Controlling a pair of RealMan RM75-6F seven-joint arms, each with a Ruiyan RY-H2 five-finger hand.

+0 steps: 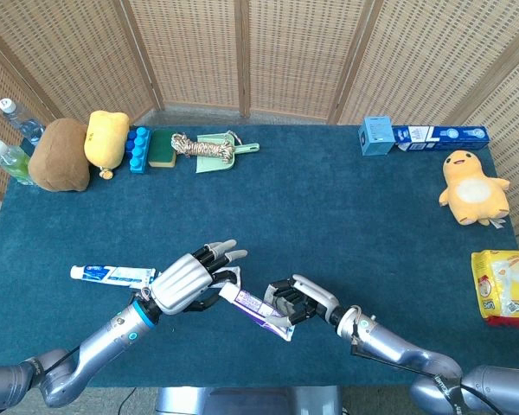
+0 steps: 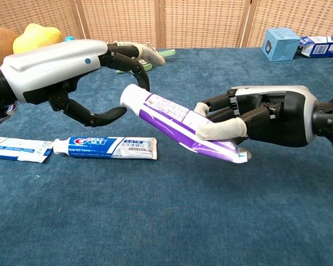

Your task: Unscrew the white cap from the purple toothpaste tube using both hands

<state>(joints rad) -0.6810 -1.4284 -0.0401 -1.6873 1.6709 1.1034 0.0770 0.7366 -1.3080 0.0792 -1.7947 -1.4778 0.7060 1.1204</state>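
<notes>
My right hand (image 2: pixel 261 113) (image 1: pixel 301 302) grips the purple toothpaste tube (image 2: pixel 177 122) (image 1: pixel 261 307) by its flat end and holds it above the table, tilted with the cap end up and to the left. The white cap (image 2: pixel 131 96) (image 1: pixel 227 292) points toward my left hand (image 2: pixel 83 72) (image 1: pixel 189 280). The left hand hovers around the cap with its fingers spread and curved, one finger above it and the thumb below. There is a small gap between them and the cap, so the left hand holds nothing.
A blue and white toothpaste tube (image 2: pixel 104 147) (image 1: pixel 111 275) lies on the blue cloth under my left hand, with another tube beside it. Toys, bottles and a dustpan line the far left edge; a blue box, plush and snack bag sit on the right.
</notes>
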